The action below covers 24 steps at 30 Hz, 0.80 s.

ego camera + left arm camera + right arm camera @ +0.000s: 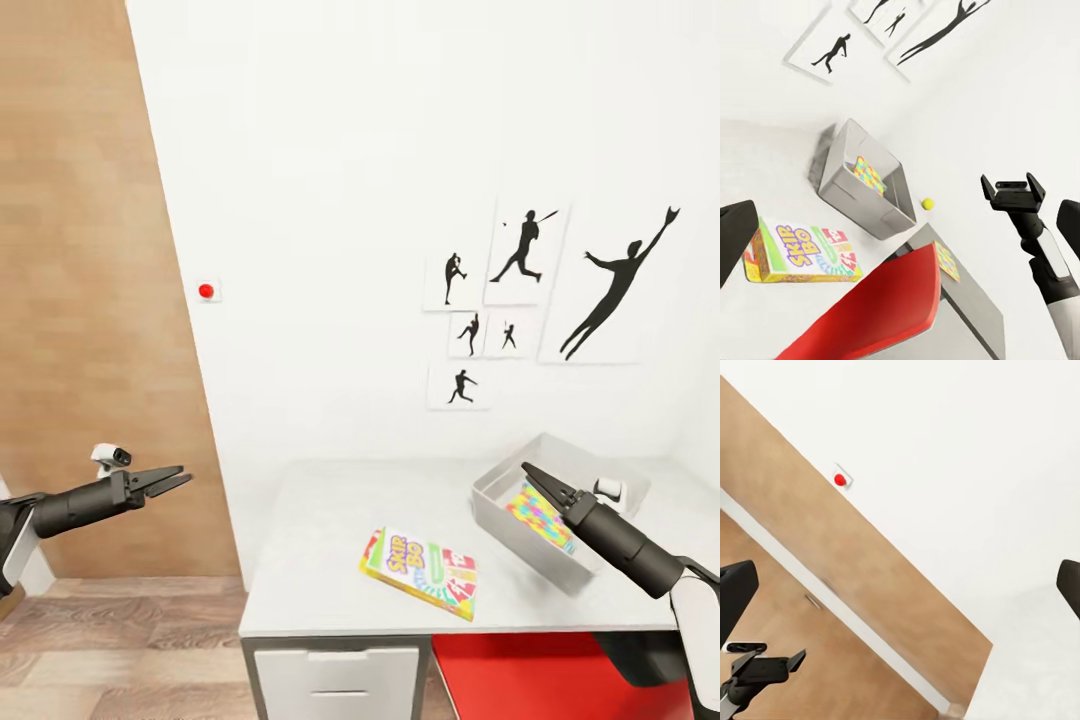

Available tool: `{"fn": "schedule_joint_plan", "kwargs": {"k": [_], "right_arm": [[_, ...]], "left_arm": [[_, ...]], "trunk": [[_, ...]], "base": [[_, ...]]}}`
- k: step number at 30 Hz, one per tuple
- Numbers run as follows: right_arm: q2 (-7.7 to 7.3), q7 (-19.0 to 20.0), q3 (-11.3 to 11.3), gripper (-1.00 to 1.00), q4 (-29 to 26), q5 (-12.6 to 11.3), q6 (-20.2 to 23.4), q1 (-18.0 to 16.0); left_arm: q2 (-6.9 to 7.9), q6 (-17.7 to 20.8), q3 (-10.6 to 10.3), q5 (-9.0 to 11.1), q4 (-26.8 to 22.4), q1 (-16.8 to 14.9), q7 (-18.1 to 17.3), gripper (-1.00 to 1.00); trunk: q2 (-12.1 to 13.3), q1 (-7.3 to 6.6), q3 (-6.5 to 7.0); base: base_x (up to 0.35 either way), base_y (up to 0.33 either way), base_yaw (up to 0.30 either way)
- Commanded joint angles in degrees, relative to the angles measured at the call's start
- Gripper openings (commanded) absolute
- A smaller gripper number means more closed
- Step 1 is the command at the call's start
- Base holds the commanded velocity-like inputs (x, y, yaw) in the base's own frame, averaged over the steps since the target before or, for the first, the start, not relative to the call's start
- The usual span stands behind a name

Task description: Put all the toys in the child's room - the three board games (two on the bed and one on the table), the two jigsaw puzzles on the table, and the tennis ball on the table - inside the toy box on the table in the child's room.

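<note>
Hovering over the grey toy box (560, 500), the right tool (530, 472) had its fingers drawn to a point in the head view — yet the left wrist view showed the same tool (1013, 187) with fingers spread and nothing between them, so I judged it open and empty. The left tool (172, 480) hung well off the table's (320, 560) end, over the wooden floor (120, 640), jaws wide open and holding nothing.

The SKIP-BO game (420, 572) lay flat on the table near its front edge, just beside the box, not inside it. A colourful checkered box (538, 515) already leaned inside the toy box.

Risks as I judged them: the SKIP-BO game sat close to the front edge, so a sliding grasp could push it off onto the floor. It lay flat and thin, so the fingers might scrape the table instead of catching it. The right arm stood close to the toy box rim — a careless swing could knock it.

The left wrist view showed what the head view did not: a small yellow-green ball (928, 203) on the table past the toy box, and another colourful box (947, 261) on the lower grey section beside a red surface (870, 315). The right wrist view gave a wooden door (832, 570), a red wall button (838, 478) and the left tool (765, 667) from afar.
</note>
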Motion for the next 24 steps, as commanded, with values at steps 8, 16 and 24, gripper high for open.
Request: {"fn": "schedule_joint_plan", "kwargs": {"k": [8, 16, 24], "right_arm": [[-0.12, 0.1, -0.1, 1.00, 0.1, -0.1, 0.3, 0.0], [-0.27, 0.1, -0.1, 1.00, 0.1, -0.1, 0.4, 0.0], [-0.17, 0.1, -0.1, 1.00, 0.1, -0.1, 0.3, 0.0]], "left_arm": [[-0.08, 0.6, 0.0, 0.0, 0.0, 0.0, -0.2, 1.00], [-0.02, 0.5, 0.0, 0.0, 0.0, 0.0, -0.2, 1.00], [-0.01, 0.5, 0.0, 0.0, 0.0, 0.0, -0.2, 1.00]], "trunk": [[0.0, 0.03, -0.10], [0.0, 0.03, -0.61], [0.0, 0.03, -0.82]], "base": [[0.090, 0.048, 0.048], [0.081, 0.043, 0.003], [0.016, 0.003, 0.000]]}}
